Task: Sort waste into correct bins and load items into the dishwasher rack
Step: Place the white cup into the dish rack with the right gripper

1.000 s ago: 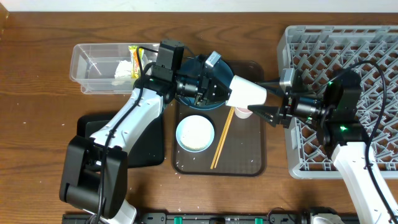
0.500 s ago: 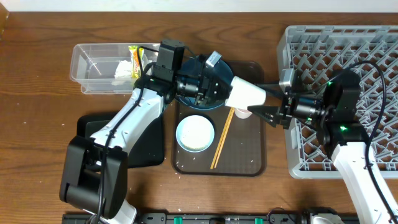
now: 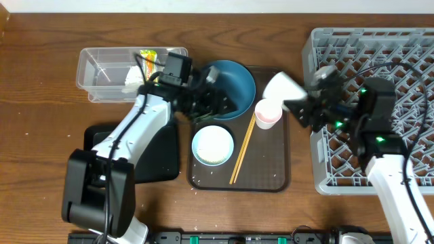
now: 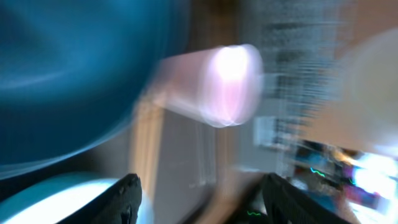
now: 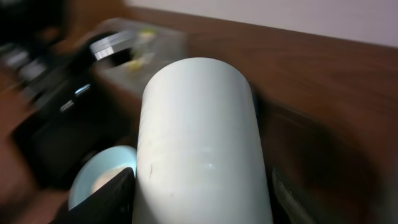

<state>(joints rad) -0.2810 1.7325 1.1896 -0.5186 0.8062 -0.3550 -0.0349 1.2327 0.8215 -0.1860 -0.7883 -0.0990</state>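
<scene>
If swung fast, the smooth white cylindrical cup [image 3: 280, 86] clamped in the right gripper [image 3: 296, 105] may slip or hit the light-grey lattice crate [image 3: 407, 54]; the left gripper [image 4: 202, 199] gapes empty.

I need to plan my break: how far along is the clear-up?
Done: the tissue and wrapper lie in the clear tub. In hand: the right gripper holds the white cup short of the rack, which shows no dishes. Left: the blue plate, white bowl, pink cup and chopsticks sit on the brown tray. The left gripper is open and empty.
</scene>
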